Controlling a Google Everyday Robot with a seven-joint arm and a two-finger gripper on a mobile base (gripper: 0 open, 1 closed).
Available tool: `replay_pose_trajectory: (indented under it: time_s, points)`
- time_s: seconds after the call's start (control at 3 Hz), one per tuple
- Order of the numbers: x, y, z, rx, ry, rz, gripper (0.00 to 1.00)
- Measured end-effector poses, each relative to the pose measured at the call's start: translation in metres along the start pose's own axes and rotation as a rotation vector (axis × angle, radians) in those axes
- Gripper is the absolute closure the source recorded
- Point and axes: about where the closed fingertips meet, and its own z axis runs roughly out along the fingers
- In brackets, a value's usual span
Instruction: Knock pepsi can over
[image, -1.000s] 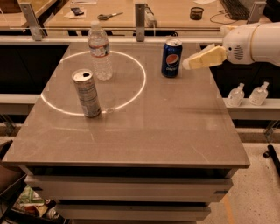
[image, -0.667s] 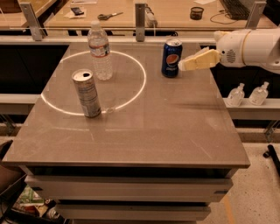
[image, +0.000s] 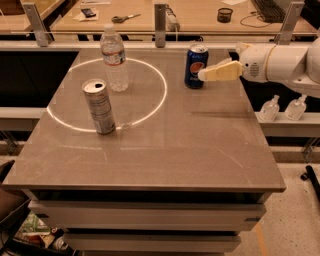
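The pepsi can (image: 195, 66), dark blue with a round logo and a silver top, stands upright near the far right of the grey table (image: 165, 150). My gripper (image: 204, 75) comes in from the right on a white arm. Its cream-coloured fingertips are at the can's right side, about at mid height, touching it or very close.
A taller silver-grey can (image: 98, 106) stands at the left on a white ring marked on the table. A clear water bottle (image: 114, 59) stands behind it. Two small bottles (image: 282, 107) sit on a ledge past the table's right edge. A railing and desks lie behind.
My gripper has moved left toward the pepsi can, from a small gap to its right side. The can still stands upright in the same spot.
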Motion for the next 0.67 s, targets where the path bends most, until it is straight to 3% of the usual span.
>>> replay_pose_trajectory:
  time_s: [0.67]
  points:
    - [0.007,-0.005,0.034,-0.047,-0.083,0.035,0.0]
